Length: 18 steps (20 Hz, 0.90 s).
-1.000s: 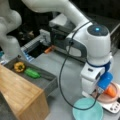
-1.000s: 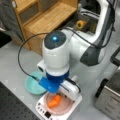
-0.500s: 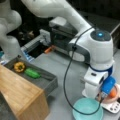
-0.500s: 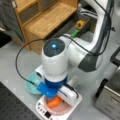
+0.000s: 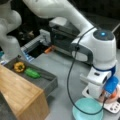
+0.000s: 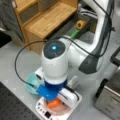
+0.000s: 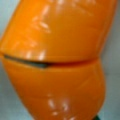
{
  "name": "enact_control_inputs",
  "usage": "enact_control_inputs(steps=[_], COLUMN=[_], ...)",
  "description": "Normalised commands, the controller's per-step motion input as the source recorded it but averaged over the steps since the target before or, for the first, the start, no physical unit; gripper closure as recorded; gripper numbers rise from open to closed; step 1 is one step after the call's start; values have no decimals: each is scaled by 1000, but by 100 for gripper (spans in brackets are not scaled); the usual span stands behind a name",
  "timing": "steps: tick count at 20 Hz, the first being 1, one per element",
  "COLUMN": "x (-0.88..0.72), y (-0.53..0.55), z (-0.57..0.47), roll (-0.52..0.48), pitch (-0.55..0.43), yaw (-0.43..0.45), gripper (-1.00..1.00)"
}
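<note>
The gripper (image 6: 55, 101) has dropped right onto the orange carrot (image 7: 57, 57) lying on the white scale (image 6: 75, 100), beside the teal bowl (image 5: 87, 108). It fills the wrist view now; whether the fingers have clamped it, I cannot tell.

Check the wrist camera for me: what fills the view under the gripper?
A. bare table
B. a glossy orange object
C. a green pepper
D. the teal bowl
B: the glossy orange object fills nearly the whole wrist view, and in a front view it lies under the gripper.
</note>
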Motion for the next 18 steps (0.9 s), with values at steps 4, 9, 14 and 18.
enact_control_inputs(steps=[4,9,14,18], x=[303,315,324,326], y=[108,69,56,68], z=[72,73,76,81], roll=[-292,-266,-263,-261], pitch=[142,122,118,117], yaw=[66,62,68,71], gripper=[-100,-100,-100,-100])
